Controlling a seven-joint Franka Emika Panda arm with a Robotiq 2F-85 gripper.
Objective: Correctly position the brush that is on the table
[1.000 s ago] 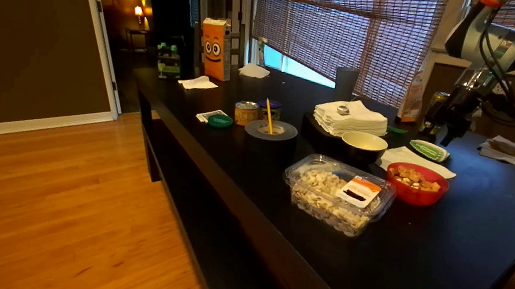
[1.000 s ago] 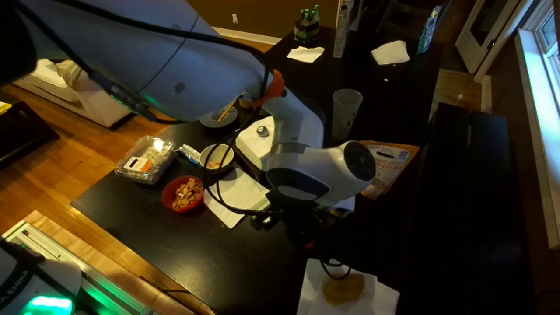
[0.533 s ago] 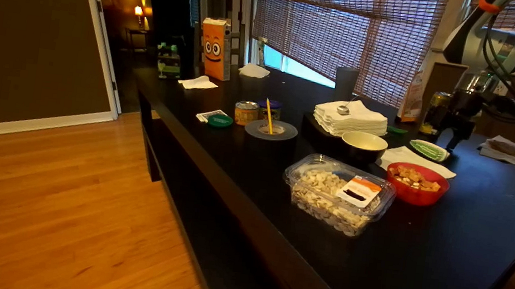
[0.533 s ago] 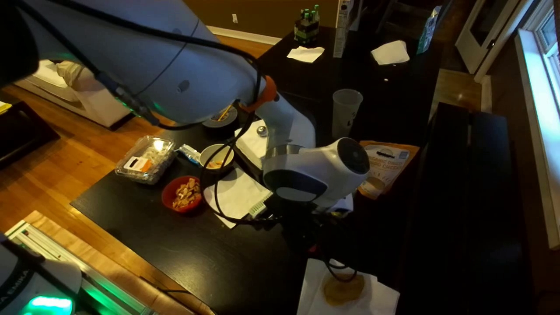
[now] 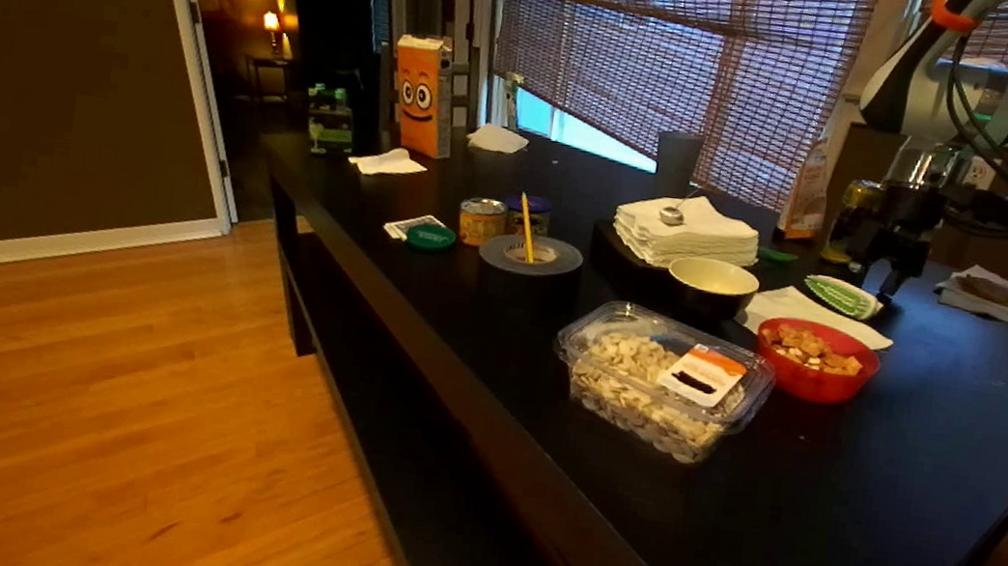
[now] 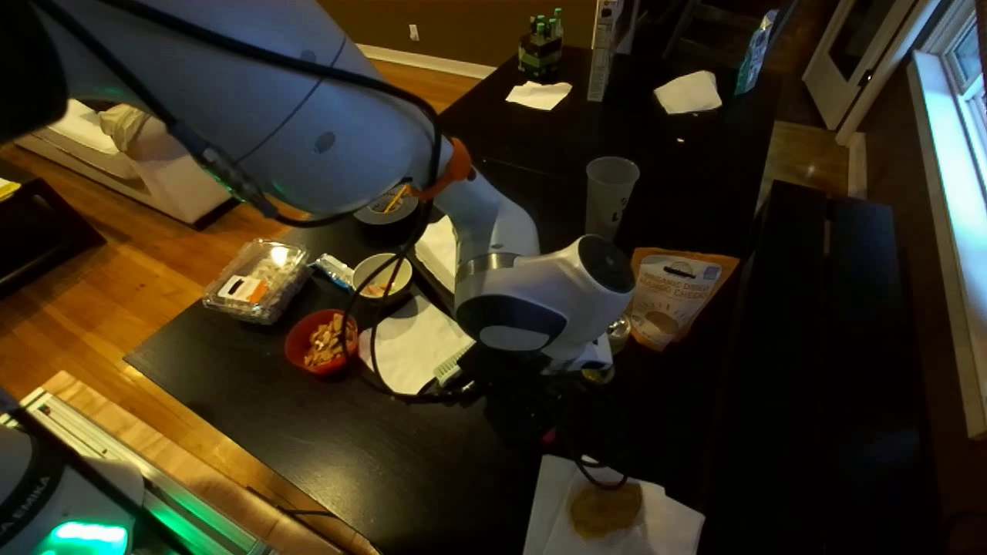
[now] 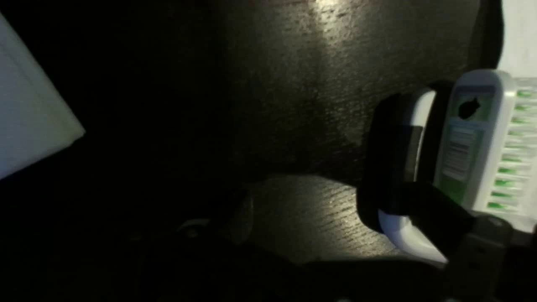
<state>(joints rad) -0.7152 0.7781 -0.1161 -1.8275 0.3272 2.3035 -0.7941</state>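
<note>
The brush [image 5: 841,296] is white and green and lies on the dark table [image 5: 939,457] beside a white napkin [image 5: 778,311]. In an exterior view the arm hides part of the brush [image 6: 451,368]. In the wrist view the brush [image 7: 474,138] is at the right edge, its bristles facing right and its white handle curving left. My gripper [image 5: 874,281] is low, right by the brush. In the wrist view my gripper [image 7: 316,201] is open, with bare table between its fingers. The right finger overlaps the handle; I cannot tell if it touches. The left finger is dark.
Near the brush stand a red bowl [image 5: 812,387], a clear tub [image 5: 659,396] and a white bowl [image 5: 709,279]. A can [image 5: 852,212] is behind the gripper. An orange bag [image 6: 671,297], a cup [image 6: 611,189] and a sheet with a brown patty [image 6: 609,509] are around.
My gripper has turned from tilted to nearly upright and lowered to the brush. In an exterior view the arm has moved left. The brush has shifted very slightly at most.
</note>
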